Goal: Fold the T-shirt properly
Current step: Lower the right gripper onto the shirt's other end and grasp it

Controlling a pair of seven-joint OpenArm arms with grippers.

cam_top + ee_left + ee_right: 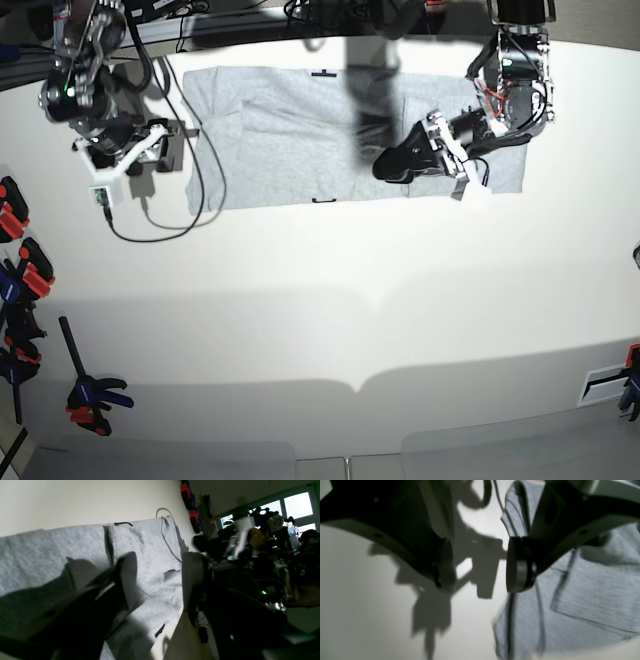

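The light grey T-shirt [290,135] lies partly folded, in a long strip along the far part of the white table [330,300]. My left gripper [388,165] hovers low over the shirt's right half, open and empty. In the left wrist view the left gripper [160,580] has its jaws apart over the grey cloth [150,545]. My right gripper [140,150] is open and empty beside the shirt's left edge. In the right wrist view the right gripper [480,565] is above bare table, with the shirt's edge [582,592] just to one side.
A black cable [190,190] runs from the right arm across the shirt's left edge; it also shows in the left wrist view [170,542]. Clamps [90,400] lie at the table's left edge. Small black marks [322,73] sit at the shirt's far and near edges.
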